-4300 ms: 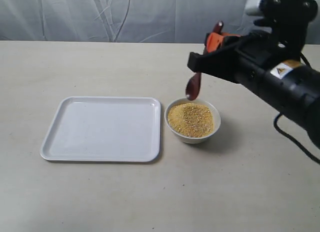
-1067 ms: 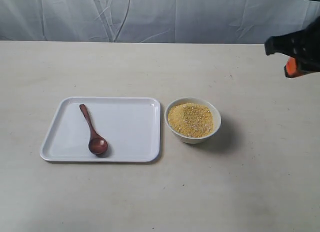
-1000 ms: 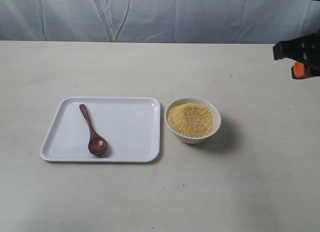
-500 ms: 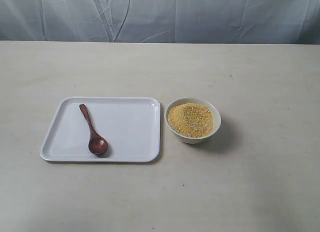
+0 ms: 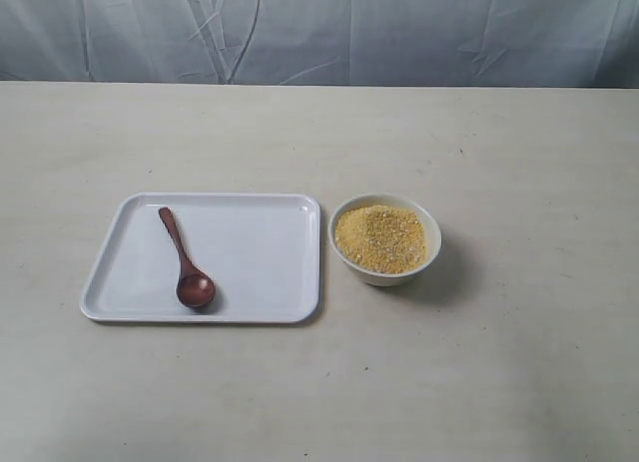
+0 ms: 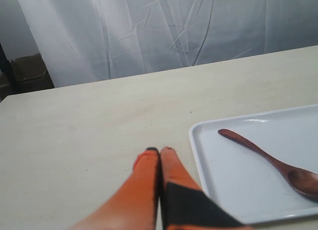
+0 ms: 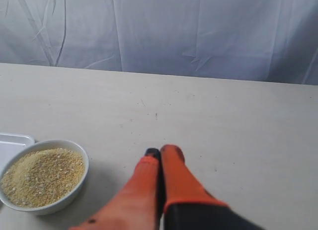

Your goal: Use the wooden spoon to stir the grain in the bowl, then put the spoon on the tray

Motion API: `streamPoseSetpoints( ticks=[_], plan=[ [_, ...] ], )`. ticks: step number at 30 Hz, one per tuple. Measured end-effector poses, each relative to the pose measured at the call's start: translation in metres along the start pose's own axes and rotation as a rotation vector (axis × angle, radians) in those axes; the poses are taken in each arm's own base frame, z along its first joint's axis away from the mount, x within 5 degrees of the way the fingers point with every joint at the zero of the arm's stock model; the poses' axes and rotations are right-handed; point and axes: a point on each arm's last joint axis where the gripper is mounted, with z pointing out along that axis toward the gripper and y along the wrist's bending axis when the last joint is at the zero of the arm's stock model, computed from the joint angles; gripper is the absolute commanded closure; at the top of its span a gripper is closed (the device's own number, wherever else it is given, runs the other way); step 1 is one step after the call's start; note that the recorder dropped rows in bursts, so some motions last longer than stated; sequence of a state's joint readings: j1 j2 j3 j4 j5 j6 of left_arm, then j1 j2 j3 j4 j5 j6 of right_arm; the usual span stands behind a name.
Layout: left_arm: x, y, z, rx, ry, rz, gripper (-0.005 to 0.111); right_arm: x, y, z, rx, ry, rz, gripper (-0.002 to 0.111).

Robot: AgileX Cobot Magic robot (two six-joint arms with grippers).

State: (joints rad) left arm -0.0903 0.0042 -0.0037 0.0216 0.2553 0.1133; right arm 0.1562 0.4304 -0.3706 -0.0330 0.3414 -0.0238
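Observation:
The dark wooden spoon (image 5: 185, 261) lies flat on the white tray (image 5: 260, 272), its round end toward the tray's front edge. To the tray's right stands the small white bowl (image 5: 385, 270) heaped with yellow grain (image 5: 380, 236). Neither arm shows in the exterior view. My left gripper (image 6: 160, 151) is shut and empty over bare table, beside the tray (image 6: 233, 190) where the spoon (image 6: 271, 162) rests. Over bare table too, my right gripper (image 7: 161, 151) is shut and empty, apart from the bowl (image 7: 64, 200) of grain (image 7: 42, 174).
A pale beige table (image 5: 499, 362) carries everything, with a wrinkled white curtain (image 5: 319, 28) along its far edge. A dark box (image 6: 30, 73) sits beyond the table's corner in the left wrist view.
The right arm held the spoon over the bowl, then the spoon lay on the tray. The right arm has since drawn back out of the exterior view to the right.

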Motion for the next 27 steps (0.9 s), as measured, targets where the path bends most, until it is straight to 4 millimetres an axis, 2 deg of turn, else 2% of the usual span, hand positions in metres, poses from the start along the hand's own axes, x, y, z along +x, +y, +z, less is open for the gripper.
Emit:
streamPoseSetpoints(
  ticks=[11, 18, 21, 24, 27],
  plan=[
    [0.0, 0.0, 0.0, 0.0, 0.0, 0.0, 0.107, -0.001, 0.0, -0.004, 0.003, -0.025, 0.003, 0.108],
    [0.0, 0.0, 0.0, 0.0, 0.0, 0.0, 0.107, -0.005, -0.004, -0.054, 0.077, -0.297, 0.028, 0.108],
    [0.0, 0.0, 0.0, 0.0, 0.0, 0.0, 0.107, -0.004, -0.003, -0.064, 0.081, -0.352, 0.03, 0.108],
    [0.0, 0.0, 0.0, 0.0, 0.0, 0.0, 0.107, -0.002, -0.003, -0.063, 0.081, -0.355, 0.029, 0.108],
    [0.0, 0.0, 0.0, 0.0, 0.0, 0.0, 0.107, 0.01, -0.002, -0.054, 0.079, -0.311, 0.031, 0.108]
  ],
)
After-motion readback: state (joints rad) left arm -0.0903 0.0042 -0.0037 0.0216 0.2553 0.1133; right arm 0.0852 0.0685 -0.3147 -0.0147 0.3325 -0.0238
